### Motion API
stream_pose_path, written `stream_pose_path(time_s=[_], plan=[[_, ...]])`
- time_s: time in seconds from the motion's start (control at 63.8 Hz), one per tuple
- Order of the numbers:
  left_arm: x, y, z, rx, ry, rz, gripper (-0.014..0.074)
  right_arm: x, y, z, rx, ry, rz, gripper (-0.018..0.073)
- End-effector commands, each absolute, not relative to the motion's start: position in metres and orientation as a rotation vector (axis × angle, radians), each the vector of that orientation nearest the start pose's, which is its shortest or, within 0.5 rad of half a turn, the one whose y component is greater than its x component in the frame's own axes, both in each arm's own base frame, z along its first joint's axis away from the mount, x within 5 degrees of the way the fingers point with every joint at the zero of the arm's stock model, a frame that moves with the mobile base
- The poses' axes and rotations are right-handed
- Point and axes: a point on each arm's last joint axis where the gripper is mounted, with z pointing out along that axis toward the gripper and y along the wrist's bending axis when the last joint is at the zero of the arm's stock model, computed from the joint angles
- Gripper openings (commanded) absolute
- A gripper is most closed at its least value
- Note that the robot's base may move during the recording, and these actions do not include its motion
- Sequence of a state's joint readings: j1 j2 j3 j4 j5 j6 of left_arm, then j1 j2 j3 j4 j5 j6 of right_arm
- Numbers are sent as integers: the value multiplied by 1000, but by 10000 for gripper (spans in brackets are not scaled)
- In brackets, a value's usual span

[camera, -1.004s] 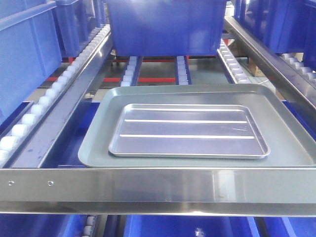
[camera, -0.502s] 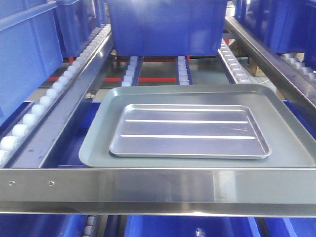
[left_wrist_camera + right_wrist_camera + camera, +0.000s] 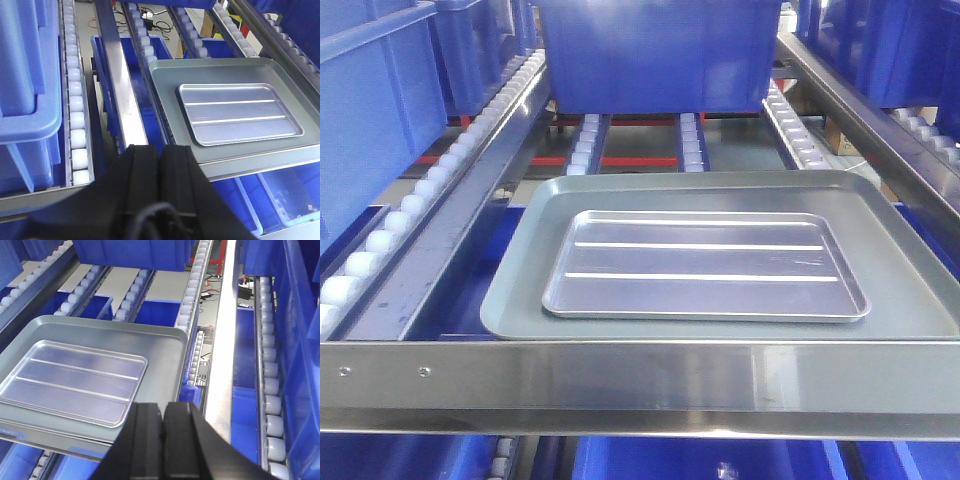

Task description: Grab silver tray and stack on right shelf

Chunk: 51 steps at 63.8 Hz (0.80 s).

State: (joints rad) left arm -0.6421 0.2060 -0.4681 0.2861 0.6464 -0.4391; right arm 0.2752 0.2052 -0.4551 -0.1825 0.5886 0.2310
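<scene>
**Silver tray flat inside grey tray, both grippers clenched and clear**

Right now I see the silver tray (image 3: 705,265) lying flat in the larger dull grey tray (image 3: 520,260), which sits on the roller shelf (image 3: 620,375) just behind its broad brushed-steel front bar. Two small screws show at the bar's left end.

Tray look: dull, matte silver metal, rectangular, rounded corners, shallow raised rim all round. Two long raised ridges run lengthwise across its floor and catch the light as pale lines. Floor looks clean, with a few faint scuffs near the right end. It sits a little left of centre in the grey tray, edges roughly parallel, grey margin visible on every side.

Left gripper (image 3: 159,155): black fingers pressed together, nothing between them, low and to the left of the trays, over the steel rail and the white rollers (image 3: 75,115).

Right gripper (image 3: 162,412): fingers likewise closed together with nothing held, near the grey tray's right front corner, not touching it.

Blue bin (image 3: 655,55) stands further back on the same shelf; more blue bins flank both sides and below.
</scene>
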Motion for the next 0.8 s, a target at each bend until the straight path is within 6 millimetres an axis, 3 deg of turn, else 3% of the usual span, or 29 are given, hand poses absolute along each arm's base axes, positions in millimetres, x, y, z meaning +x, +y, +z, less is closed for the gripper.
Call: stream_pose_path(time_s=[0.0,0.141,0.282,0.439,0.706,0.784], plan=[[45,-19,312,276,1777,-517,-94,50,5,315,-125,1718,146,57],[41,-20,314,376,1721,-433,-94,50,5,315,-125,1718,146,57],[41,-17,305,306,1639,-321,-94,50,5,315,-125,1718,146,57],[44,-12,270,134,1548,-254,-93,50,5,315,-125,1718,146,57],[56,-6,202,21,1448,-151,-93,50,5,315,-125,1718,146,57],[56,-6,202,23,1488,-151,-94,50,5,315,-125,1718,146,57]])
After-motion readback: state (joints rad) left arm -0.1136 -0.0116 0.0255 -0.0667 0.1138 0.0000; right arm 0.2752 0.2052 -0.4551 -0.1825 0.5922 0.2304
